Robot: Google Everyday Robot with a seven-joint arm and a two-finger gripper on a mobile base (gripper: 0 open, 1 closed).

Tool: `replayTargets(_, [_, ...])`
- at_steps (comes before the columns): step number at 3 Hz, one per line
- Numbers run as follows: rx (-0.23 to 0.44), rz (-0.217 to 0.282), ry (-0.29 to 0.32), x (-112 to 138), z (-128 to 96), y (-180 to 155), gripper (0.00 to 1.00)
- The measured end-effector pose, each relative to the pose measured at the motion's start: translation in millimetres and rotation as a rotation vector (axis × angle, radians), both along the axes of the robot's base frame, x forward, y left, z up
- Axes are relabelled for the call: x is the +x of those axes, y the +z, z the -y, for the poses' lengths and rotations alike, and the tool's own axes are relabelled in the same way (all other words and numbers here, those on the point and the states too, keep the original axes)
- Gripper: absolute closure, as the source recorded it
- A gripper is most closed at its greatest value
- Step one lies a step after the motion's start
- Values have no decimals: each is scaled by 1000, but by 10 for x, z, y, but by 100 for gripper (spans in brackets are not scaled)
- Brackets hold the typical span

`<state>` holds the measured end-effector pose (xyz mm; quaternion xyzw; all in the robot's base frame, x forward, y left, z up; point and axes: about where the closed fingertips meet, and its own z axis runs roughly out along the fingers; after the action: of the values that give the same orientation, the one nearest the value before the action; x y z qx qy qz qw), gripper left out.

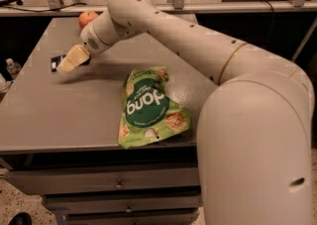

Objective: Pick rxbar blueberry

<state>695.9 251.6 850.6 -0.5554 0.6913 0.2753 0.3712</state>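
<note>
The rxbar blueberry (56, 61) is a small dark flat bar lying on the grey table (59, 110) at the far left. Only its left end and a bit of its right end show; the rest is hidden behind my gripper. My gripper (68, 61) hangs right over the bar at the end of the long white arm (198, 45), which reaches in from the right. I cannot tell whether the gripper touches the bar.
A large green snack pouch (148, 107) lies near the table's front edge, right of centre. A red apple (87, 19) sits at the back of the table behind the arm. Drawers (119, 182) are below the table top. A bottle (13, 67) stands off the left edge.
</note>
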Motion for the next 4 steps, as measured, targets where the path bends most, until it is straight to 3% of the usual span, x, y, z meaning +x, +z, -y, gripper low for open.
replayTargets(1, [5, -14, -4, 34, -82, -113, 17])
replayTargets(4, [13, -11, -21, 52, -90, -139, 87])
